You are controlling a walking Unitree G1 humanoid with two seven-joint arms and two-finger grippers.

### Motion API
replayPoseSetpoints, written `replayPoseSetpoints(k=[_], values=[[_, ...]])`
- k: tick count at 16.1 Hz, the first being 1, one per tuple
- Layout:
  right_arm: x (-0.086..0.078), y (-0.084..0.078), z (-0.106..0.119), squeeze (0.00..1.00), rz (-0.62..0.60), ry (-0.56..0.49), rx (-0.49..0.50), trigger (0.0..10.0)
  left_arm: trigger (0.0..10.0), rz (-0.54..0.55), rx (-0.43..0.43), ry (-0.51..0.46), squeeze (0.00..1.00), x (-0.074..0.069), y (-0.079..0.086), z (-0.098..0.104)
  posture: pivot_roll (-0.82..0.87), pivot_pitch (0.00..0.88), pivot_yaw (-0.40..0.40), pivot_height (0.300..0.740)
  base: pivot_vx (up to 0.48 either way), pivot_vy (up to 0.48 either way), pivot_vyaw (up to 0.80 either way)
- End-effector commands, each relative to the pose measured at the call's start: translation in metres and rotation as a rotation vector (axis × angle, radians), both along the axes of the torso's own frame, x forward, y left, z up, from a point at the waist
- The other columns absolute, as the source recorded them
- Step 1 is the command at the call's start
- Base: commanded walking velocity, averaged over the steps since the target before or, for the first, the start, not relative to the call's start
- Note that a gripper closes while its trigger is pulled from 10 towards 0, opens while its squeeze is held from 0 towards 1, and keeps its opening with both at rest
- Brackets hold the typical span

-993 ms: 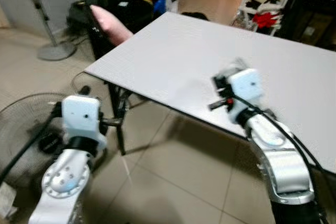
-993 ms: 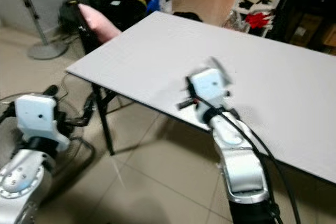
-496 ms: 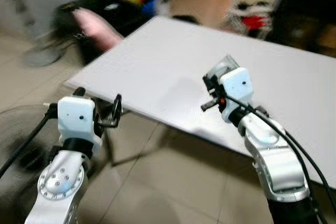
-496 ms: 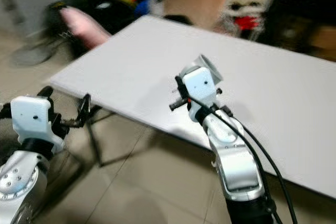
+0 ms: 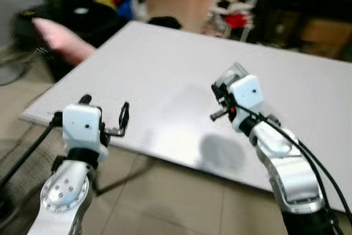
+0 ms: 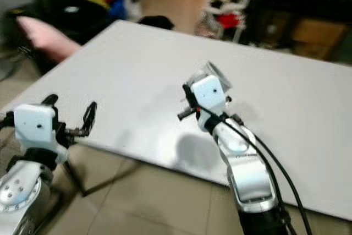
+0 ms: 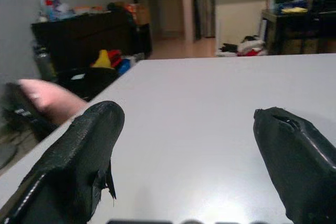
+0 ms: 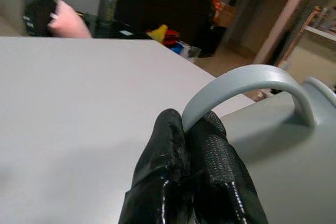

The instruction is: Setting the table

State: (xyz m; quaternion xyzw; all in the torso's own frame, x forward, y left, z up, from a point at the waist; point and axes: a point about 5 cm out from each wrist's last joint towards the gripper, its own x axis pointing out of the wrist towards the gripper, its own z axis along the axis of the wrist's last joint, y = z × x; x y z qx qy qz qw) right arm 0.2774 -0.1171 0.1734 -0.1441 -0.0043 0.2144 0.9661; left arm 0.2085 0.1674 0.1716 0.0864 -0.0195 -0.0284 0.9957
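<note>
Camera swung, right gripper (image 8: pixel 186 129) pinching mug handle (image 8: pixel 247 85)

I see a plain white desk (image 5: pixel 165 64) standing on a tiled floor (image 5: pixel 165 202). The bare top catches some glare and a soft shadow near its front edge.

Both head views are soft with motion blur, worst in the dim, dark background clutter. The flat pale grey counter (image 5: pixel 181 75) is evenly lit, with a faint sheen and a round soft shadow near its front edge. In the wrist views the background is dim and the near black fingers (image 7: pixel 84 156) are in focus.
</note>
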Motion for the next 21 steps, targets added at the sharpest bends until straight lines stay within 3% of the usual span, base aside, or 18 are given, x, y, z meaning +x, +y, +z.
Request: replayPoseSetpoints(k=[1,10,14,17,21], values=[[0.001,-0.003,0.005,0.00,0.007,-0.023,-0.012,10.0,10.0,-0.019,0.001,-0.012,0.00,-0.001,-0.004,0.002,-0.02,0.000,-0.026,0.740,0.349,0.000,0.00],[0.003,0.002,0.005,0.00,0.040,-0.037,-0.034,10.0,10.0,-0.019,0.011,-0.004,0.00,-0.002,-0.003,0.001,-0.02,0.000,-0.029,0.740,0.342,0.000,0.00],[0.007,0.000,0.000,0.00,0.022,-0.028,-0.069,10.0,10.0,-0.073,0.020,0.027,0.00,-0.004,-0.008,-0.001,-0.01,0.000,-0.020,0.740,0.000,0.000,0.00],[0.022,0.001,-0.007,0.00,0.039,-0.033,-0.172,10.0,10.0,-0.116,0.023,0.039,0.00,-0.004,-0.011,-0.002,-0.01,0.002,-0.004,0.740,0.000,0.000,0.00],[0.045,0.022,-0.017,0.00,0.125,-0.074,-0.256,10.0,10.0,-0.143,0.039,0.066,0.00,-0.004,-0.012,-0.004,0.00,0.006,0.002,0.740,0.000,0.000,0.00]])
